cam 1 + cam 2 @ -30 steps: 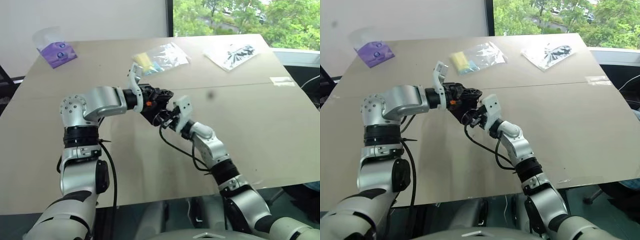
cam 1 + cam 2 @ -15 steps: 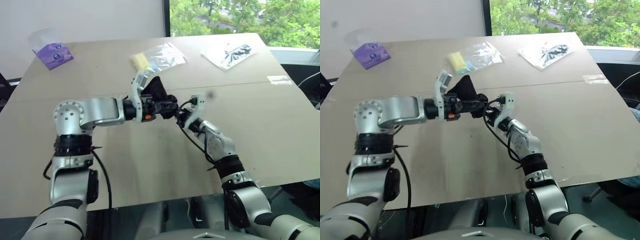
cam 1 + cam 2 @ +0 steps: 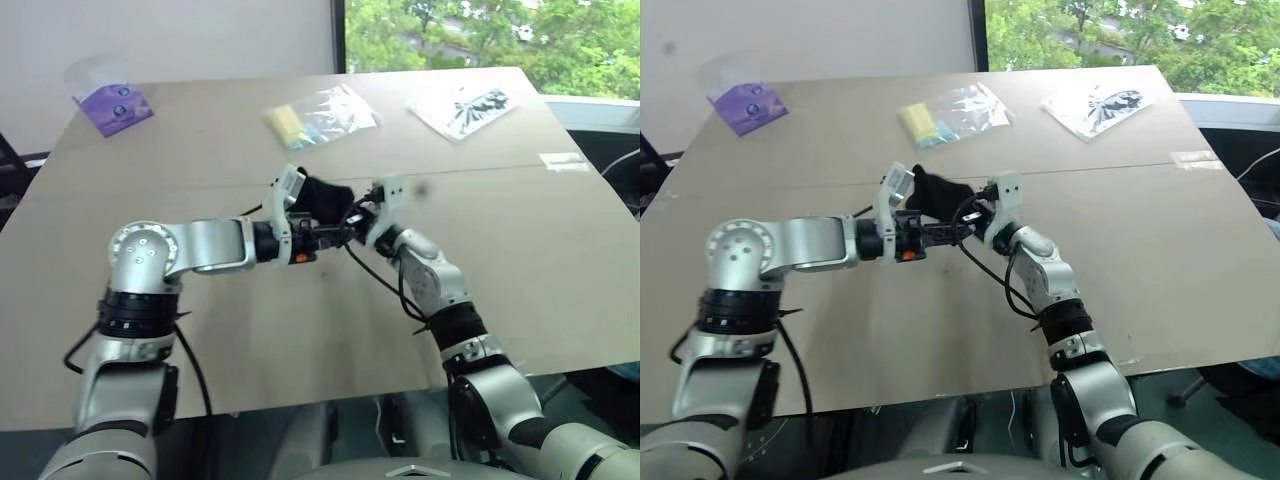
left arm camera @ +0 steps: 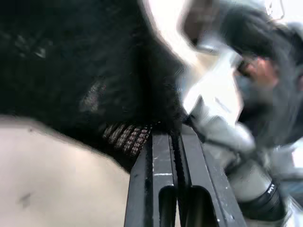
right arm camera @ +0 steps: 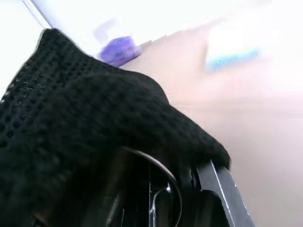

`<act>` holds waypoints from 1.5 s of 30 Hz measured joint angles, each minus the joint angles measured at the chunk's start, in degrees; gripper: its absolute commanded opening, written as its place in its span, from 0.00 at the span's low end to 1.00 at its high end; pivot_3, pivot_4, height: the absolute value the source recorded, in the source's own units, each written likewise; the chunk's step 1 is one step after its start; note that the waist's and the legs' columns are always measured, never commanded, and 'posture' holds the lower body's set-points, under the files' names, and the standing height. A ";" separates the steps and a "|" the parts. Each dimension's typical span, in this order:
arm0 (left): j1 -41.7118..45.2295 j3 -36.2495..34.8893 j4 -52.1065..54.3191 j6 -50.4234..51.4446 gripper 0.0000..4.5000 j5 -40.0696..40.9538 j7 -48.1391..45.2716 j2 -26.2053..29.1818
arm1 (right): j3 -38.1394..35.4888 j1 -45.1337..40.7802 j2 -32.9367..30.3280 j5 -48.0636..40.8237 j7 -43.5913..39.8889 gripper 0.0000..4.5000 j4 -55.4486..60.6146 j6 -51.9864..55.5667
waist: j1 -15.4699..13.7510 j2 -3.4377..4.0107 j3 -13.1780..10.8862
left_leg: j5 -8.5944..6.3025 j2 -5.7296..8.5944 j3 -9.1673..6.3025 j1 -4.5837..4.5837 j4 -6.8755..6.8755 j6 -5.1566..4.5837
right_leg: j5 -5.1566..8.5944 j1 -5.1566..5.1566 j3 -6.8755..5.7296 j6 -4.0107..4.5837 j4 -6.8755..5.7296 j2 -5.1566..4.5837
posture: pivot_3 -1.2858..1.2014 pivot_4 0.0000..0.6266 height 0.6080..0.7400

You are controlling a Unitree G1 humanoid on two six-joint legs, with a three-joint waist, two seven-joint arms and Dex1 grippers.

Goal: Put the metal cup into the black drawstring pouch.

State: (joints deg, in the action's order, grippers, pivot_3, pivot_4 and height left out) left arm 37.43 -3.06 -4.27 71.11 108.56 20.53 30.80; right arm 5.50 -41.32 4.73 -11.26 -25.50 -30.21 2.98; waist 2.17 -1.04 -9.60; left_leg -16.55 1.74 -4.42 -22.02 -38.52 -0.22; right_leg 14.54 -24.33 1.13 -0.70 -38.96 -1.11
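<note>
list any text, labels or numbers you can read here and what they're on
No text is readable in these pictures.
Purple packet: two small round marks, too small to read.
Clear bag with a black print: a pattern, no legible words.
Clear bag with yellow contents: nothing legible.
Black pouch, held between both grippers: plain mesh fabric, no label.

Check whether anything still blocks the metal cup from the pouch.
Nothing visible does: the metal cup's rim already sits under the black drawstring pouch fabric, between the left gripper and right gripper.
</note>
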 measured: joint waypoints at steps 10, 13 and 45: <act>-0.53 -3.82 -5.88 0.00 0.00 0.86 7.38 -5.51 | 3.41 -3.58 -2.13 18.34 7.65 0.01 -9.05 -15.84 | 0.23 -0.02 0.01 | 0.00 -0.04 0.07 -0.03 0.03 0.00 | 0.00 -0.07 0.10 0.00 -0.03 0.00 | 0.52 0.24 1.00; -0.56 -3.77 -6.03 0.02 0.00 2.00 7.58 -5.61 | 2.76 -2.02 -2.46 15.06 4.76 0.01 -7.38 -14.31 | 0.19 -0.02 0.01 | 0.00 -0.04 0.03 -0.05 0.03 0.00 | 0.00 -0.07 0.07 0.00 -0.03 0.00 | 0.52 0.24 1.00; -3.69 -6.98 10.94 -9.20 0.00 -38.15 -39.21 2.08 | 2.04 4.01 2.52 -8.67 -13.97 0.01 8.95 16.65 | 0.34 0.09 -0.05 | 0.01 -0.06 -0.01 -0.13 0.14 0.01 | 0.00 -0.20 0.00 0.02 -0.03 0.03 | 0.52 0.24 1.00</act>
State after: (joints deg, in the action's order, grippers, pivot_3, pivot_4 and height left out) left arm 33.74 -10.04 6.67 61.91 70.42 -18.68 32.88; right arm 7.54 -37.31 7.26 -19.93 -39.47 -21.26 19.63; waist 2.51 -0.95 -9.65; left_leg -16.54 1.68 -4.43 -22.16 -38.39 -0.22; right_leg 14.54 -24.54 1.13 -0.68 -38.99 -1.09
